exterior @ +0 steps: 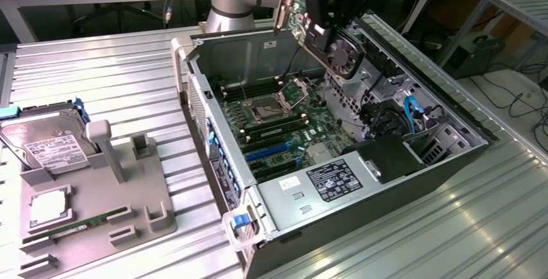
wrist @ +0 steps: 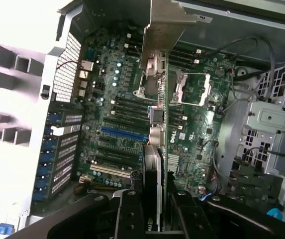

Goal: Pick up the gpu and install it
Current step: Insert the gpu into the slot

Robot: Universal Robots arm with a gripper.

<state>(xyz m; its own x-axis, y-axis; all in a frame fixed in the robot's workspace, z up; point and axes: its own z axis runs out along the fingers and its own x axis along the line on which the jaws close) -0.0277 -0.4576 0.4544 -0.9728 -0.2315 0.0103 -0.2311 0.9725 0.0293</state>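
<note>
The pincer (exterior: 328, 32) is clamped on the gpu (exterior: 347, 56), holding it in the air over the open case (exterior: 445, 131) on the table (exterior: 111, 74). In the wrist view, the card hangs edge-on above the motherboard (wrist: 112, 114), clear of its slots.

The gripper (exterior: 326, 31) seemingly clamps the gpu (exterior: 348, 55), held tilted above the open computer case (exterior: 248, 51).

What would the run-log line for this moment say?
hand: shut on gpu | gpu: held on edge above open case, over motherboard | install: not yet seated
</note>
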